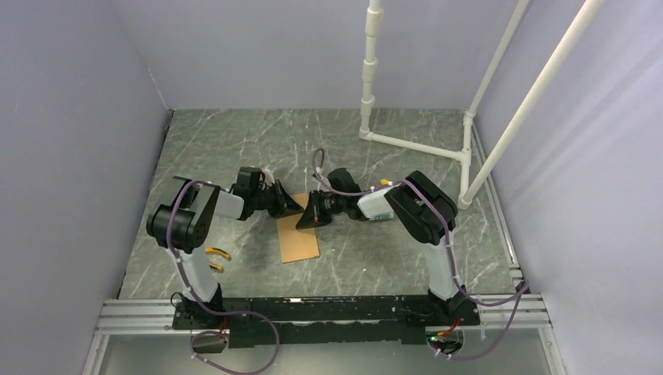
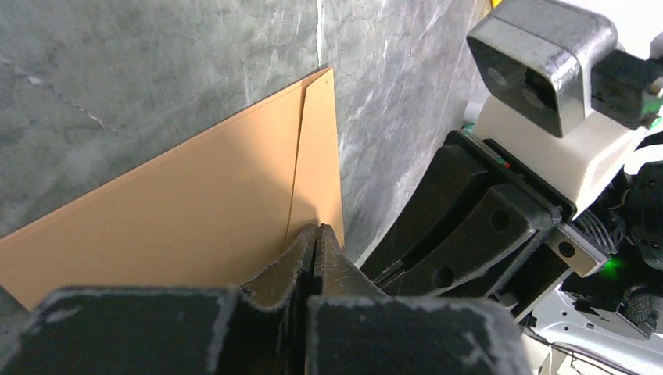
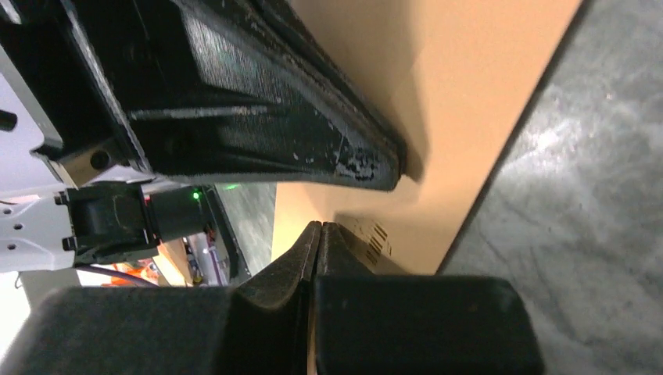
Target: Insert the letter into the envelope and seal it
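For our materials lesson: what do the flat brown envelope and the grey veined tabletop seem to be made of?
Flat brown envelope: probably matte kraft paper; thin, creased seam, no shine. Grey veined tabletop: marble-look, white veins, faint sheen; stone or laminate, cannot tell.

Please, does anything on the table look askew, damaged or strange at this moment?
Nothing looks damaged or spilled. The envelope lies flat, turned slightly askew to the near edge of the table. The left gripper and the right gripper, both shut, crowd close together over its far end.
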Tool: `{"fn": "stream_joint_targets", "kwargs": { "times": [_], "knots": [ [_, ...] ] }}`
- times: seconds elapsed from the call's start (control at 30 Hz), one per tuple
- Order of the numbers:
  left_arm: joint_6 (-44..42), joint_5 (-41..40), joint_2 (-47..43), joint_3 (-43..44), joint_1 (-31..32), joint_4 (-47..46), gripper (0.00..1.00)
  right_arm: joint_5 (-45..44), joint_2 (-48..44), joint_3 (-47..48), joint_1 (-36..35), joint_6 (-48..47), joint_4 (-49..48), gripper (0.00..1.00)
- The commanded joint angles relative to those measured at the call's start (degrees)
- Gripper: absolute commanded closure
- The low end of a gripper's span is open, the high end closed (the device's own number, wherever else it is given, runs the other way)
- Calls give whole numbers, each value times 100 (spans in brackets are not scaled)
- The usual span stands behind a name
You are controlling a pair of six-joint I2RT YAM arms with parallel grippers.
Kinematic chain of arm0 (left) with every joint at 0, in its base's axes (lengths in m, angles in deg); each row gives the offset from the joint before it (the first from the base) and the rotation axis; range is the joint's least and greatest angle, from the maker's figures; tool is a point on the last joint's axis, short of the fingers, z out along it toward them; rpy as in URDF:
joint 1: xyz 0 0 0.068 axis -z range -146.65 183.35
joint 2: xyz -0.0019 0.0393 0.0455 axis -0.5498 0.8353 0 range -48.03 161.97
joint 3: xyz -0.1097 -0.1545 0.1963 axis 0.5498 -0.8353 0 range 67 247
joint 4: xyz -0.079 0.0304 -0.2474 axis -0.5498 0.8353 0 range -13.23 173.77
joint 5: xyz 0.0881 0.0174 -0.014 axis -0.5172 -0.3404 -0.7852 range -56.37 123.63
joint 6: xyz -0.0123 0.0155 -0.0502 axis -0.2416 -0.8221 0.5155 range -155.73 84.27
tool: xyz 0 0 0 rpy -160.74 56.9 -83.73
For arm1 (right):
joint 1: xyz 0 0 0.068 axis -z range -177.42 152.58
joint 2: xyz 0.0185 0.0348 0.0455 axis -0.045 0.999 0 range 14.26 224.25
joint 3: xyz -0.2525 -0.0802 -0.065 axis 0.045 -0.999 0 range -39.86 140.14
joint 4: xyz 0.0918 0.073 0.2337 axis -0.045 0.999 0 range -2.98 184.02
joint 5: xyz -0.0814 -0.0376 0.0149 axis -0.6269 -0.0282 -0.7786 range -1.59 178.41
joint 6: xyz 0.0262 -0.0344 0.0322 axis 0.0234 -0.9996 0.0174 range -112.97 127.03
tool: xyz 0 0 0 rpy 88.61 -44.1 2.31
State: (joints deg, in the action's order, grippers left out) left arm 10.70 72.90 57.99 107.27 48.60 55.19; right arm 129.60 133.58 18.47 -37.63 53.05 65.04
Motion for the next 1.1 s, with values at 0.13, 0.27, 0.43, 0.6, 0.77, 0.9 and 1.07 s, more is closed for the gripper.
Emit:
{"fn": "stream_joint_targets", "kwargs": {
  "times": [0.13,0.27,0.43,0.6,0.77,0.9,1.07],
  "knots": [
    [-244,-963,369,-511,3,942,97,-778,320,144,-18,321,-238,99],
    [-199,-994,405,-515,-4,953,97,-1357,273,9,-25,329,-235,100],
    [-203,-1069,372,-516,-29,1018,97,-1833,232,-226,-46,535,-289,100],
    [-278,-1098,365,-450,-61,1152,98,-1283,5,-556,-142,425,-244,100],
    [-360,-1125,390,-328,-91,1289,98,-623,-211,-1089,-202,274,-325,100],
    [-396,-1140,419,-246,-109,1356,98,-328,-252,-1375,-271,156,-395,100],
    [-416,-1154,463,-187,-129,1411,98,-372,-471,-1599,-286,-23,-137,100]
  ]
}}
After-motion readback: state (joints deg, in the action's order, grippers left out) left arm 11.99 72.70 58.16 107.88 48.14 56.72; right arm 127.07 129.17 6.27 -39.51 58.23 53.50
